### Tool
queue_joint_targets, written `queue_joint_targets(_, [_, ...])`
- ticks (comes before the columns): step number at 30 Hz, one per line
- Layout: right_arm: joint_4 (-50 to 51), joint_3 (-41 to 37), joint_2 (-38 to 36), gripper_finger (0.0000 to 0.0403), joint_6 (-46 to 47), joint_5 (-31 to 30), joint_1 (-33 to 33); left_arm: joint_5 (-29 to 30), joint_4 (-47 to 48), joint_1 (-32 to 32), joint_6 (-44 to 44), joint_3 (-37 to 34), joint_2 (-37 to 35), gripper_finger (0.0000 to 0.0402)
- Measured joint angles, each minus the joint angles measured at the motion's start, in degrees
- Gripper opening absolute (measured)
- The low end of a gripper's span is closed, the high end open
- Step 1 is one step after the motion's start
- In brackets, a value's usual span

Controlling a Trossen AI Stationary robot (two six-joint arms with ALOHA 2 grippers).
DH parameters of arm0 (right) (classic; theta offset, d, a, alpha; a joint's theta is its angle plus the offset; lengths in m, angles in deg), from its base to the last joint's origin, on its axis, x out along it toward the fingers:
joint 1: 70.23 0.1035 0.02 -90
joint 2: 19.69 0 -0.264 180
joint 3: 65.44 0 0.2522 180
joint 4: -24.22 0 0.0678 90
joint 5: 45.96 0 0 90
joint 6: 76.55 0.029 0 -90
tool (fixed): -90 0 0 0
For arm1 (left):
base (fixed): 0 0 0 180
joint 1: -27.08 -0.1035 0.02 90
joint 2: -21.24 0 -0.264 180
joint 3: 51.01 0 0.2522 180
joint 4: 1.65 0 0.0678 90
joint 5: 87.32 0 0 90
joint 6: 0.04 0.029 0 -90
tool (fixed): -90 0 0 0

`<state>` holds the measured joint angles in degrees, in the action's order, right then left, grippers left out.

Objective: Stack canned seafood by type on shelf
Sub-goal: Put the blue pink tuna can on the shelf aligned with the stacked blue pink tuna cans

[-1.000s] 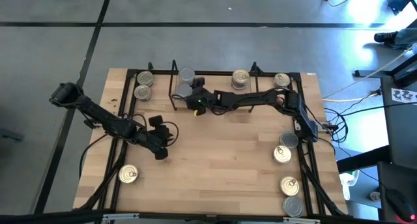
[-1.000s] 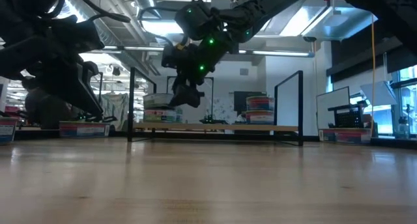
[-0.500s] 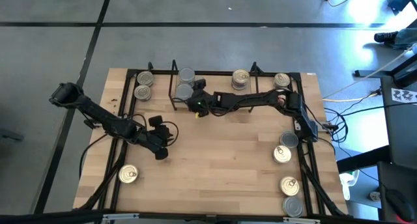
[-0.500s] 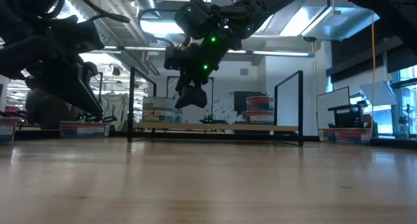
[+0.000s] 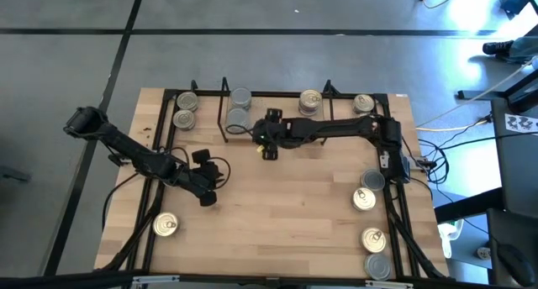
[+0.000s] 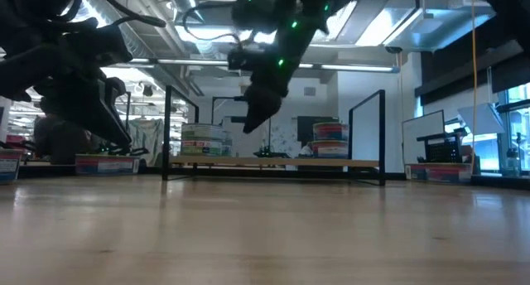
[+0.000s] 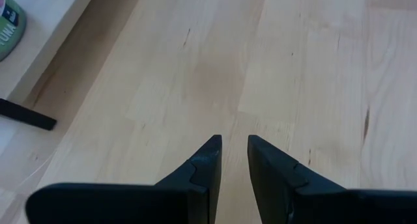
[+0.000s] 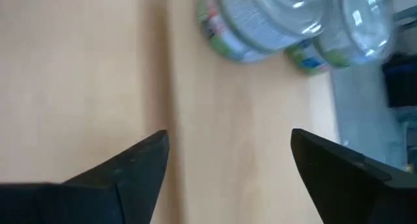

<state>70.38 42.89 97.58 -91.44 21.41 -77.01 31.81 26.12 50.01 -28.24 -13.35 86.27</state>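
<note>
The right claw hung with its fingers spread wide and nothing between them, just off the front edge of the shelf, over bare wood of the surface. Its wrist view looked past the two dark fingers at a pair of silver-topped tins lying close ahead, which appeared to be the grey-lidded cans on the shelf's left part; in the low view these made a short stack on the board. The shelf also carried gold-lidded tins further right. The loose stock lay well apart from this claw: four tins along the right edge of the surface, two left and one right of the shelf outside its frame, and one near the front-left corner. Round and flat, the tins had no long axis to align with. The left claw hovered over open wood with its fingers nearly together and empty; it was the nearer arm to the front-left tin and the two left of the shelf, while the right arm seemed better placed for the right-edge group, which lay back toward its own base.
</note>
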Motion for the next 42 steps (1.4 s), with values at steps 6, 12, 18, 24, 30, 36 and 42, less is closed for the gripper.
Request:
queue_joint_targets(6, [7.1, 0.0, -2.8, 0.0319, 2.6, -1.0, 4.7, 0.0, -0.9, -0.4, -0.2, 0.0, 0.0, 0.0077])
queue_joint_targets(12, [14.0, -0.7, -3.5, 0.0319, 5.9, -3.4, 10.8, -0.1, -3.8, -1.4, -0.9, 0.0, 0.2, 0.0147])
queue_joint_targets(18, [22.4, -4.3, -4.6, 0.0319, 14.5, -3.5, 16.1, -0.3, -8.2, -2.0, -0.1, 0.0, 0.5, 0.0218])
queue_joint_targets(24, [36.3, -7.7, -7.1, 0.0319, 30.9, -11.1, 22.2, -0.4, -16.0, -0.6, 1.3, 0.0, 2.5, 0.0229])
queue_joint_targets(30, [47.4, -11.3, -11.7, 0.0319, 51.1, -9.9, 29.3, -0.4, -23.0, 1.2, 1.1, 0.0, 7.4, 0.0222])
queue_joint_targets(36, [51.2, -19.6, -19.7, 0.0319, 68.8, -1.2, 36.4, -0.5, -29.9, 3.6, 1.1, 0.8, 14.1, 0.0223])
queue_joint_targets(42, [50.8, -29.4, -30.7, 0.0319, 85.7, 7.3, 44.1, -0.5, -30.1, 4.6, 1.6, 4.9, 20.5, 0.0223])
